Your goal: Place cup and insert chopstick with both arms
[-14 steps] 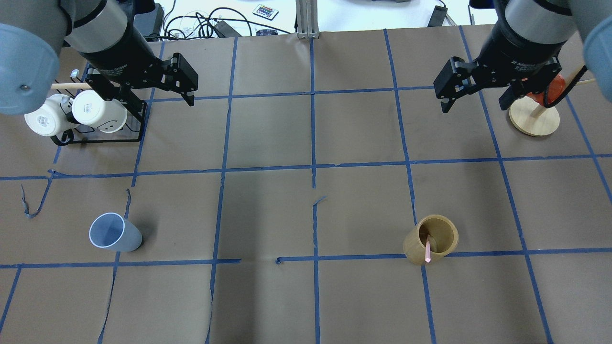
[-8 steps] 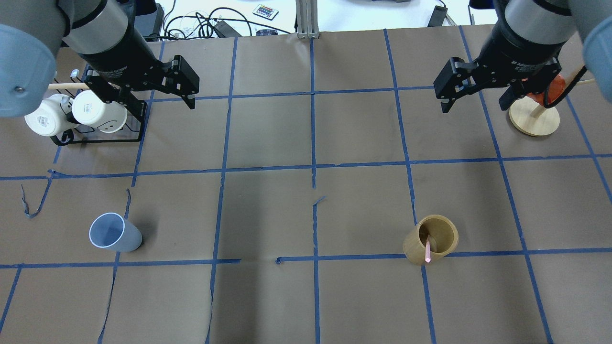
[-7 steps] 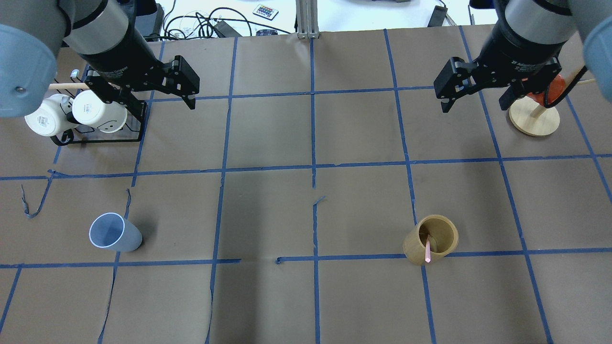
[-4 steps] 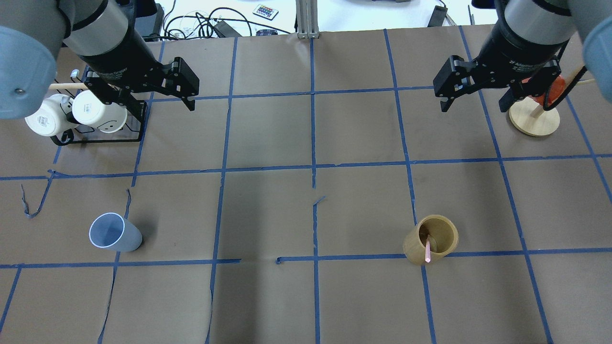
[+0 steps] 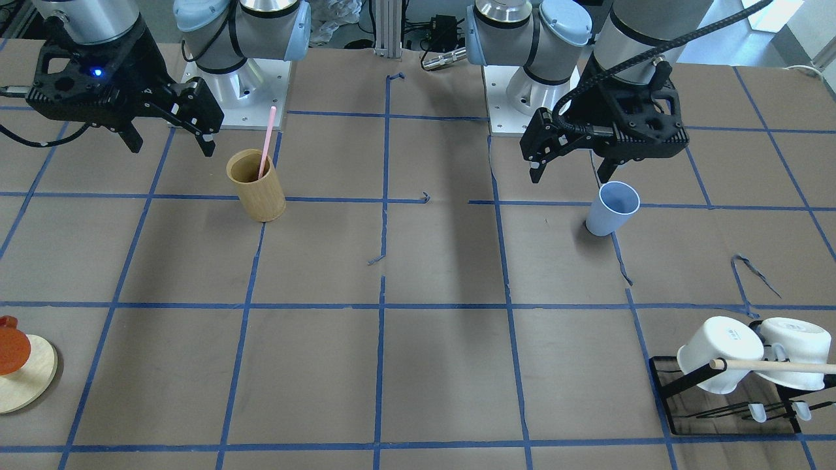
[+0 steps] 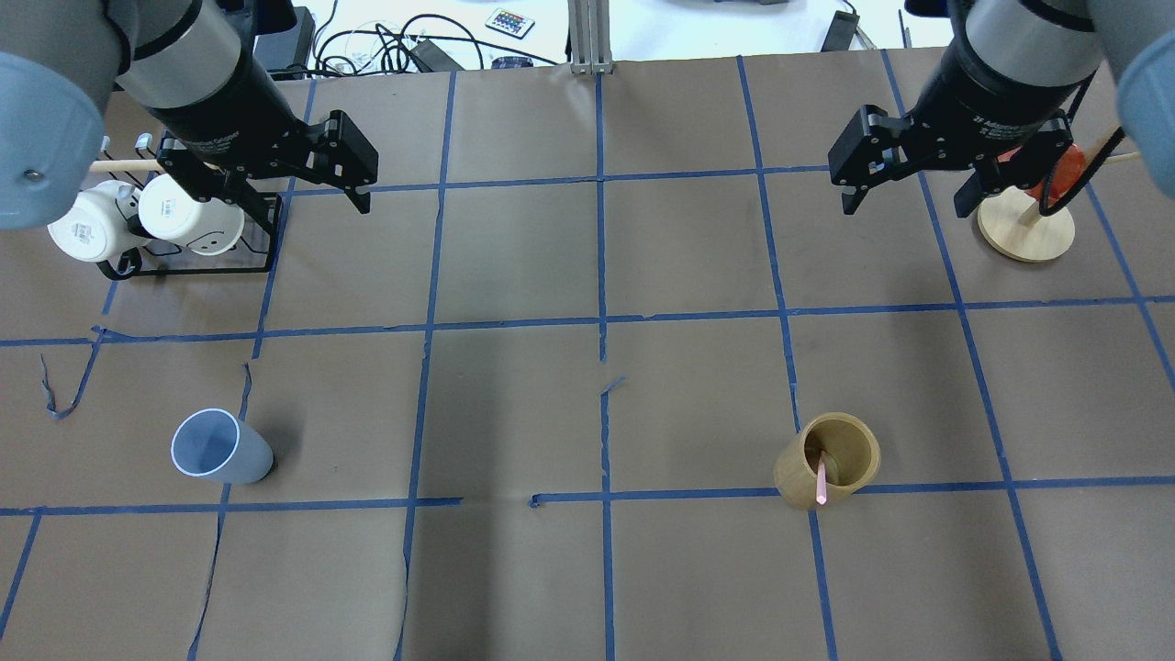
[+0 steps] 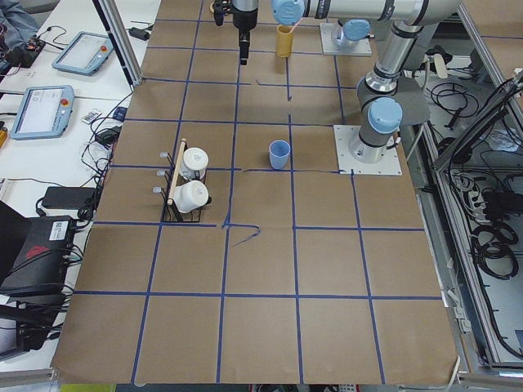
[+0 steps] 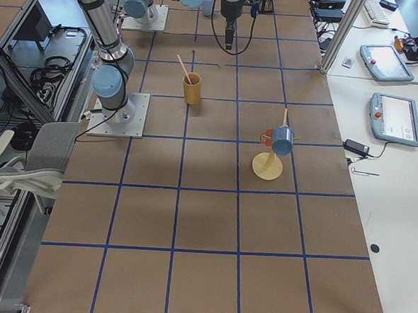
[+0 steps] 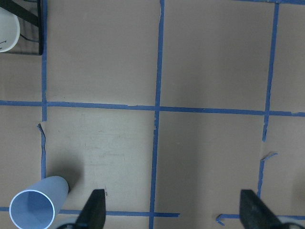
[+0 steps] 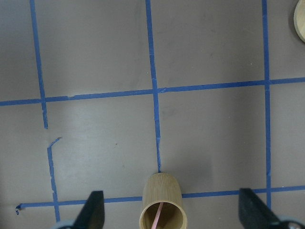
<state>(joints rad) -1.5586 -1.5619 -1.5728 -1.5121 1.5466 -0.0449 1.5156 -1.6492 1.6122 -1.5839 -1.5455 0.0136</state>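
Observation:
The light-blue cup (image 6: 220,448) stands upright on the table's near left; it also shows in the front view (image 5: 612,207) and at the lower left of the left wrist view (image 9: 38,207). The pink chopstick (image 6: 820,482) leans inside a tan wooden cylinder (image 6: 826,462), also seen in the front view (image 5: 265,142). My left gripper (image 6: 303,207) is open and empty, high above the table, farther out than the cup and to its right (image 5: 568,177). My right gripper (image 6: 906,207) is open and empty, high up and farther out than the cylinder (image 10: 161,205).
A black rack with white mugs and a wooden dowel (image 6: 184,220) stands at the far left, under my left arm. A round wooden stand with an orange mug (image 6: 1025,229) stands at the far right, beside my right gripper. Blue tape lines grid the brown table cover.
Both arms have drifted very slightly to the left in the overhead view. Both grippers stay open. The cup, the cylinder and the chopstick have not moved.

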